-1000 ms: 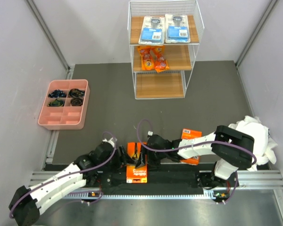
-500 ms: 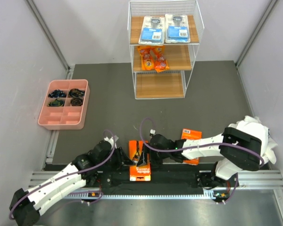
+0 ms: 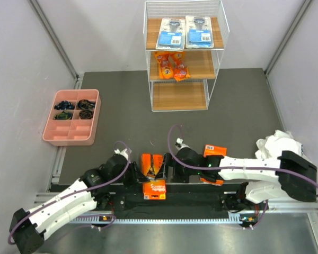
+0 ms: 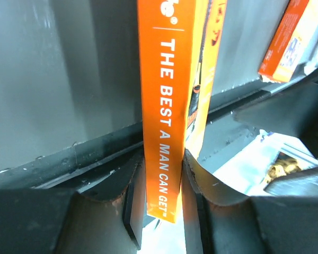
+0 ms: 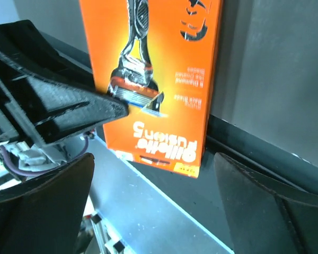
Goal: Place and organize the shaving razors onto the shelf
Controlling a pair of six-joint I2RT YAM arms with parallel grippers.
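- Top external view: the shelf (image 3: pixel 179 96) stands at the far side of the counter (image 3: pixel 244 106). Two blister cards (image 3: pixel 170 33) lie on its top board and two orange pouches (image 3: pixel 171 64) on its middle board.
- The long orange box (image 3: pixel 154 182) is located at the near edge of the counter, between the left hand (image 3: pixel 139 177) and the right hand (image 3: pixel 167 172). The orange card (image 3: pixel 215 151) lies near it on the right, partly covered by the right arm.
- Left wrist view: the left hand (image 4: pixel 164 182) is clenched on the long orange box (image 4: pixel 167 132), with one finger pressed against each broad face.
- Right wrist view: the right hand (image 5: pixel 156 206) is released. Its fingers (image 5: pixel 270 206) are spread wide and kept clear of the box (image 5: pixel 164 106), whose printed face is presented to the camera.
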